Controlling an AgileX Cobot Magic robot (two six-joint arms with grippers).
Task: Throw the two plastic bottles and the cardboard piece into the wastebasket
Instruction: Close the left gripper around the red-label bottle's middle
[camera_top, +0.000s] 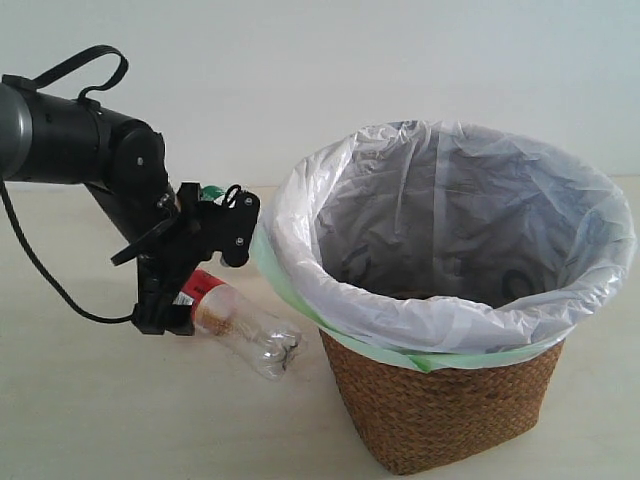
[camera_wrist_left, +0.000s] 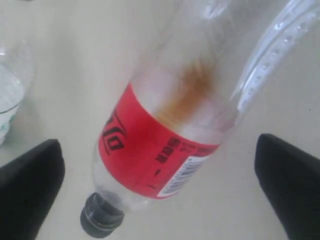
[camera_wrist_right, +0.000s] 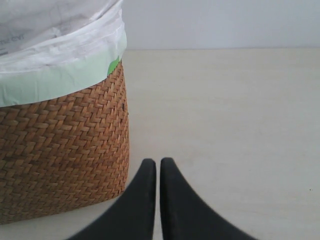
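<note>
The red-label bottle (camera_top: 245, 330) (camera_wrist_left: 160, 145) lies on the table with its black cap (camera_wrist_left: 100, 217) toward my left arm and its base toward the wastebasket (camera_top: 440, 410). My left gripper (camera_top: 172, 312) (camera_wrist_left: 160, 150) is open, one finger on each side of the bottle and clear of it. Only a green bit of the second bottle (camera_top: 211, 191) shows behind the gripper; its clear body (camera_wrist_left: 9, 97) sits at the wrist view's edge. My right gripper (camera_wrist_right: 158, 162) is shut and empty, well above the table beside the wicker wall (camera_wrist_right: 65, 150). The cardboard piece is out of view.
The bag-lined basket stands close to the red-label bottle's base, and its white-green bag (camera_top: 300, 230) overhangs the rim. A strip of clear ribbed plastic (camera_wrist_left: 280, 45) forms the bottle's own side. Pale tabletop (camera_wrist_right: 240, 110) stretches away from the basket on the right gripper's side.
</note>
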